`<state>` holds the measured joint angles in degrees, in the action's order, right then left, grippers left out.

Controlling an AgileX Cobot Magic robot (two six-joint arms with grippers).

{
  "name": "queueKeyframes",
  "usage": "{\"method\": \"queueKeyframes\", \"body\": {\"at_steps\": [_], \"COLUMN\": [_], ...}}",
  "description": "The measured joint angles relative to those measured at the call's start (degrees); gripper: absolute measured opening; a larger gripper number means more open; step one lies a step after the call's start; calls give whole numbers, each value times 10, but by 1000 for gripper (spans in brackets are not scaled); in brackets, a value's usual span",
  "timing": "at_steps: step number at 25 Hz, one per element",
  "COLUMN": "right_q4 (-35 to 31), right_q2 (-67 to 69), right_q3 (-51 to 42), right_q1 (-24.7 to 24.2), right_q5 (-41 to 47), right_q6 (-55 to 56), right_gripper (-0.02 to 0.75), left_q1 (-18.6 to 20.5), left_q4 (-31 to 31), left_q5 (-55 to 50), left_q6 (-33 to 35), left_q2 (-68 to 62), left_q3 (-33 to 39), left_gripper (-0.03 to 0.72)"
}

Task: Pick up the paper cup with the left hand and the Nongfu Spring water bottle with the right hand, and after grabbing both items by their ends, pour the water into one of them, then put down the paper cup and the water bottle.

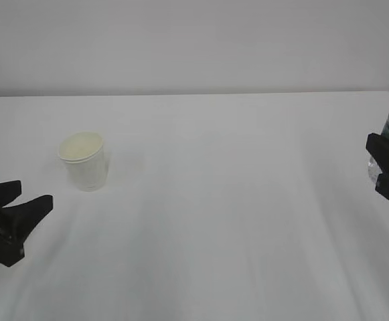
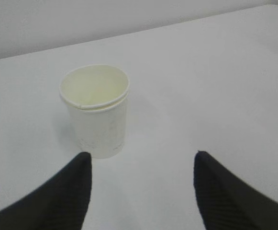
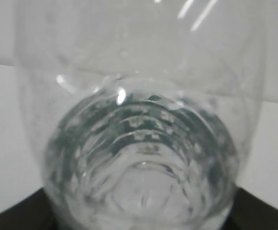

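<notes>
Bare white worktop (image 1: 214, 200); the paper cup (image 1: 84, 160) stands upright just ahead of the spread-jawed, empty left gripper (image 1: 17, 200); advance squarely, then close low; the right gripper (image 1: 388, 167) clasps the Nongfu Spring water bottle (image 3: 139, 143).

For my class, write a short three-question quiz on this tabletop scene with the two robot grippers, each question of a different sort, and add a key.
1. True or false: the small white paper cup stands upright on the white table.
2. Multiple choice: the black left gripper is
A. closed on the cup
B. open, short of the cup
C. out of view
3. Fill in: the black right gripper is shut on the clear ribbed plastic ____ with a dark green label.

Key: 1 true; 2 B; 3 bottle.
</notes>
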<state>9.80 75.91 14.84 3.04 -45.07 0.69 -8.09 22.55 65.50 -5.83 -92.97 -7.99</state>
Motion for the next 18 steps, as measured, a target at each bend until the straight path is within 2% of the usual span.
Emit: {"method": "queueKeyframes", "body": {"at_steps": [4, 6, 18], "right_q4": [7, 9, 9], "right_q2": [0, 0, -1], "right_q3": [0, 0, 0], "right_q1": [0, 0, 0], "right_q5": [3, 3, 3], "right_q6": [0, 0, 0], "right_gripper": [422, 422, 422], "left_q1": [0, 0, 0], "left_q4": [-36, -47, -24], "left_q5": [0, 0, 0], "left_q6": [-19, -23, -40], "left_q2": [-4, -18, -151], "left_q3": [-4, -16, -126], "left_gripper": [624, 659, 680]}}
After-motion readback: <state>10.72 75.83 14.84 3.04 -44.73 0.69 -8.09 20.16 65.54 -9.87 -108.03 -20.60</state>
